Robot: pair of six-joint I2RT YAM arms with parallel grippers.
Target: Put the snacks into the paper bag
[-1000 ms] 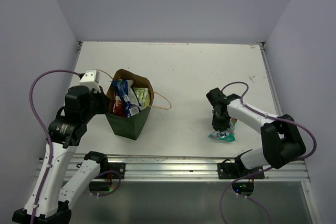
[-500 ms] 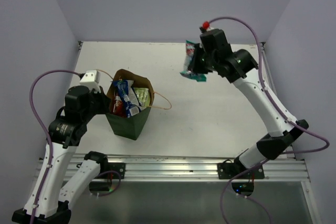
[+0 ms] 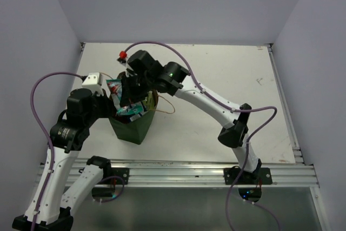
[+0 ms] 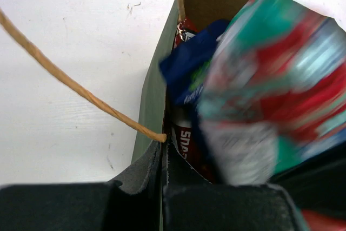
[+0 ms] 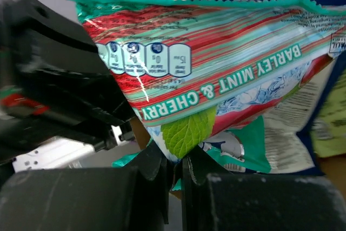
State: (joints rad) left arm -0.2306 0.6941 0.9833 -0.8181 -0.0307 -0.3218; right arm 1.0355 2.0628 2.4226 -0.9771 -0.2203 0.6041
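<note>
Two arms meet at the paper bag [image 3: 132, 129] in the top view. The right gripper [image 3: 127, 92] reaches across w/ the Fox's packet [image 3: 115, 87] over the bag's mouth, not yet down inside. The left gripper [image 3: 110, 106] sits at the bag's left rim. Bag stands upright on the table [image 3: 216, 79].

Left wrist view: left gripper [image 4: 164, 155] is clenched on the bag's wall, string handle [image 4: 81, 91] outside. Inside, a dark blue packet [image 4: 189, 60] and red chip bag [image 4: 186, 136] stick up, w/ the Fox's packet a blur above them.

Right wrist view: right gripper [image 5: 175, 166] is pinched on the Fox's packet's bottom edge, pale green packet [image 5: 331, 125] behind.

Risk, imo: bag's crowded, so the packet could land on the others' tops and slide over the rim. Pushing harder could tip the bag or tear it from the left pinch.
</note>
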